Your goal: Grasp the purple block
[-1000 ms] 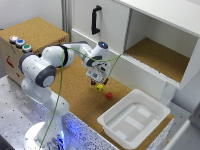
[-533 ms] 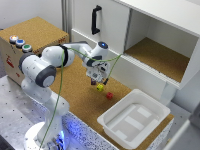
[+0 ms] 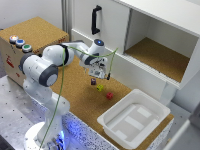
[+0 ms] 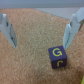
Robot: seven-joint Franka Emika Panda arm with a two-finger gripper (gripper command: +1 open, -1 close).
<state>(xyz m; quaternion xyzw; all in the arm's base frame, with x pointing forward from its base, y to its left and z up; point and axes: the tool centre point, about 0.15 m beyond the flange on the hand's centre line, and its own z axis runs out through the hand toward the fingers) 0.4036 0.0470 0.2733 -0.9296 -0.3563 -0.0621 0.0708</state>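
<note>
The purple block is a small dark cube with a yellow letter on its face, resting on the cork surface. In the exterior view the purple block lies just below my gripper. My gripper is open, and its two fingers stand wide apart above the cork. The block sits nearer one finger, well below the fingertips and touching neither.
A yellow-green cube and a red cube lie close beside the purple one. A white tray stands at the exterior view's lower right. An open cabinet is behind, and a box with buttons is at the left.
</note>
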